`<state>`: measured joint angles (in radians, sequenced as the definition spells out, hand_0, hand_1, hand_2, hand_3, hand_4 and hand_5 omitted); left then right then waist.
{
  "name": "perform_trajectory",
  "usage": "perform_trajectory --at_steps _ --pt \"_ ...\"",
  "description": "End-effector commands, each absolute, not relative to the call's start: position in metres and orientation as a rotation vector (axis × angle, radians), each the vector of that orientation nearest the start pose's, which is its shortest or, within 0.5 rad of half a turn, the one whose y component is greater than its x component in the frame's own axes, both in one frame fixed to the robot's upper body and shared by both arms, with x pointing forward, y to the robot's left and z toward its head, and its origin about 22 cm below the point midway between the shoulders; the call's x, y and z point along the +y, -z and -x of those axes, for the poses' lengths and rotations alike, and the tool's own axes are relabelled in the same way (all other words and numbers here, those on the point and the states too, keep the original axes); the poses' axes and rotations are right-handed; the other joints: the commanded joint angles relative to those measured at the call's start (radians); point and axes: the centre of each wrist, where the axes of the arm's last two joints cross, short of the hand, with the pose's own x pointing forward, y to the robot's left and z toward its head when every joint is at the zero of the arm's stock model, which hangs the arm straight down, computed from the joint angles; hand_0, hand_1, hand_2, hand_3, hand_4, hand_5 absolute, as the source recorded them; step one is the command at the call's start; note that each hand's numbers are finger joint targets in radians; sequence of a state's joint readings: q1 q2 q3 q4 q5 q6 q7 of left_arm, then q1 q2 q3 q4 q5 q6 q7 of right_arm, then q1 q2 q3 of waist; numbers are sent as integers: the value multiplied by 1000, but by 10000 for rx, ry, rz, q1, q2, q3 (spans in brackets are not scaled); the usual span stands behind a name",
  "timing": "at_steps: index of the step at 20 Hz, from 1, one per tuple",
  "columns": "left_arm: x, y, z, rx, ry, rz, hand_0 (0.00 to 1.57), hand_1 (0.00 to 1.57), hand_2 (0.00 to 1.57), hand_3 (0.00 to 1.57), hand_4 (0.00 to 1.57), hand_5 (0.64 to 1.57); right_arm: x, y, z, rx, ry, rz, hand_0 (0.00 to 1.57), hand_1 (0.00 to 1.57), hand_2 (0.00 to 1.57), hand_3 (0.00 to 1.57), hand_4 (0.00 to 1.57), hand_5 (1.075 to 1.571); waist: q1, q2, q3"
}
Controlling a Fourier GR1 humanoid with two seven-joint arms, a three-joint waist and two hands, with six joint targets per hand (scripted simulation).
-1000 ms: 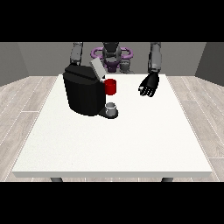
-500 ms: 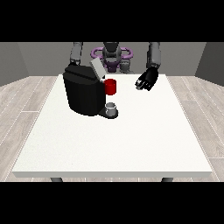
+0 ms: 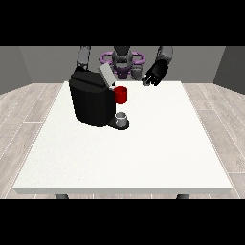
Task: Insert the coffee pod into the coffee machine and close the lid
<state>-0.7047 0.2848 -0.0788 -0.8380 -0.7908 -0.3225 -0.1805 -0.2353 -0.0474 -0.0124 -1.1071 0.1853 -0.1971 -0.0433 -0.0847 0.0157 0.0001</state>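
Note:
The black coffee machine (image 3: 91, 100) stands on the left half of the white table (image 3: 143, 158). Its grey lid (image 3: 105, 75) is tilted up, open. A red part (image 3: 121, 94) sticks out of its front, above a small grey cup (image 3: 122, 117) on the base. The hand at the view's right (image 3: 156, 72) hangs above the table's far edge, right of the machine. Its fingers are curled around a small pale thing (image 3: 145, 83), which looks like the coffee pod. At the view's left only the arm (image 3: 83, 57) shows; its hand is hidden behind the machine.
The robot's torso (image 3: 122, 60), with a purple ring, stands behind the table's far edge. White tabletop stretches in front of and to the right of the machine. Grey floorboards surround the table.
The hand at the view's right has risen from low over the table and moved back and left, closer to the machine's open lid. The machine and cup have not moved.

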Motion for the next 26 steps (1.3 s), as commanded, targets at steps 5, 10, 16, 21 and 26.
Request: perform_trajectory --at_steps 5,10,16,21,26 --pt "238 -132 -429 -13654 12604 -4834 1403 1403 1396 1341 598 1571 -228 30 -305 -14766 -1308 2216 0 0 0 0 0 1571 -627 287 1" --pt "205 -163 -440 -14130 11922 -4479 985 985 1204 1371 511 1571 -210 22 -312 -14987 -1306 2160 0 0 0 0 0 1571 -909 327 3" --pt "239 -228 -451 -14800 11063 -4925 1268 1268 1295 1269 488 1571 -211 -2 -321 -15780 -1419 2329 0 0 0 0 0 1571 -1481 1083 2" --pt "258 -246 -454 -14930 10543 -6252 1203 1203 1267 1262 487 1571 -201 -43 -331 -16616 -1906 1953 0 0 0 0 269 1571 -2404 1722 -2" --pt "260 -272 -455 -15350 10573 -6505 1239 1239 1290 1248 479 1571 -183 -52 -335 -17082 -1608 1951 0 0 0 0 0 1571 -2389 2395 -1"
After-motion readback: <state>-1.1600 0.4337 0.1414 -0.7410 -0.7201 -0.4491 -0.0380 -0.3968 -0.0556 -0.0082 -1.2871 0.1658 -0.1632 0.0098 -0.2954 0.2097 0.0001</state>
